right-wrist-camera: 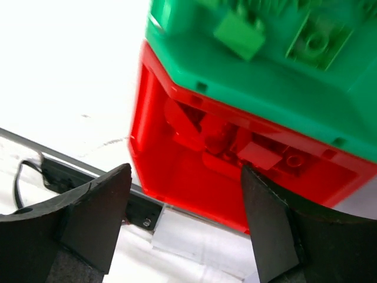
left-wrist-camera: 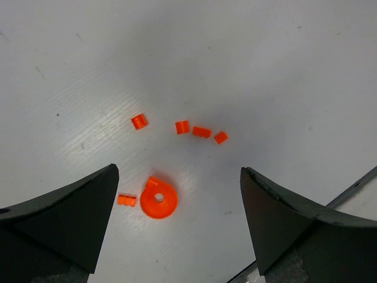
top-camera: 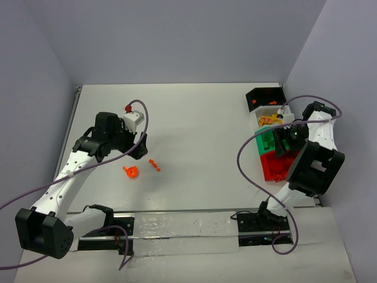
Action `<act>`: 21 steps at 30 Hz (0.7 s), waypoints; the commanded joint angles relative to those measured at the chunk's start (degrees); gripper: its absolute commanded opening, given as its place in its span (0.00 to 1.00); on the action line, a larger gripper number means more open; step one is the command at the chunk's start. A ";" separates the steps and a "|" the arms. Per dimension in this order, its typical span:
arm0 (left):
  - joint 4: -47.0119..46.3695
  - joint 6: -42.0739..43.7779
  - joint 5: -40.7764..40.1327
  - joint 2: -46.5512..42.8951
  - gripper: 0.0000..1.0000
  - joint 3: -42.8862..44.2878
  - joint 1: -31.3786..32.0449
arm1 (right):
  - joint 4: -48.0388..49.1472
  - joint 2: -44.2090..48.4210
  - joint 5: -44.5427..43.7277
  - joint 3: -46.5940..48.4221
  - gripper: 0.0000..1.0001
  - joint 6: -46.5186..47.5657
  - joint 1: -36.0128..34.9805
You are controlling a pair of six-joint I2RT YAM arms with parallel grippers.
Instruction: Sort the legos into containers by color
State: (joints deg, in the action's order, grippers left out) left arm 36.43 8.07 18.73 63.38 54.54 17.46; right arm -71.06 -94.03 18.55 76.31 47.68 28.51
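On the left half of the worktop (top-camera: 200, 118), nearer the near edge than the far: a loose scatter of orange legos (left-wrist-camera: 182, 127). Among them one round disc (left-wrist-camera: 158, 201) with a small bit touching its rim, another bit just beside it, and four more in a ragged line beyond. Hovering above, the left pincer (left-wrist-camera: 178, 177), spread wide and empty, the disc roughly between the fingertips but off-centre.

Along the right edge, running toward the far right corner: the containers (top-camera: 265, 160) in a row. Black bin (top-camera: 259, 94) farthest, then white bin (top-camera: 262, 118), green bin (top-camera: 262, 141), and red bin (right-wrist-camera: 154, 147) nearest. Over the red bin, the right pincer (right-wrist-camera: 185, 177), also wide, gripping nothing. Red bricks (right-wrist-camera: 259, 154) inside the red bin, green bricks (right-wrist-camera: 238, 32) inside the green.

Likely next: closing on an orange piece. Risks from here:
- Bits far smaller than the fingertips, so easily pinched crooked and flicked across the worktop.
- Closing on the disc with a neighbouring bit caught alongside, then shedding one on the way over.
- A thin flat disc slipping under the pads instead of lifting.
- No telling from above whether the white or black bin suits orange, the black showing orange-looking pieces but the white's contents being too small to read.
- With a release near a shared wall, a real chance of landing in the wrong compartment.
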 commanded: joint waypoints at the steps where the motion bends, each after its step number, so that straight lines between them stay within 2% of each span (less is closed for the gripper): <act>1: 3.85 4.97 -3.58 -0.63 0.91 -0.28 -4.46 | -4.15 4.38 6.28 7.92 0.84 -1.87 -3.49; 4: 6.00 9.63 -5.16 2.00 0.81 -0.48 -9.00 | -4.09 5.95 10.16 10.59 0.92 -5.11 -8.09; 6: 6.72 12.19 -6.49 3.57 0.77 -1.51 -9.29 | -2.11 6.57 11.40 10.61 1.00 -7.31 -12.75; 11: 7.90 18.61 -6.90 6.96 0.76 -3.85 -9.33 | 2.74 6.18 14.31 9.39 1.00 -13.98 -22.52; 15: 7.01 18.04 -5.53 10.92 0.61 -5.24 -9.47 | 8.18 5.42 15.96 8.05 1.00 -19.14 -28.52; 21: 8.48 17.33 -0.08 17.42 0.47 -3.99 -11.11 | 10.49 5.17 17.38 6.77 0.99 -21.46 -33.57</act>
State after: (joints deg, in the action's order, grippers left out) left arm 43.59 24.69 13.85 77.90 48.99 7.80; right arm -64.11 -88.68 33.78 83.72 29.44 -3.56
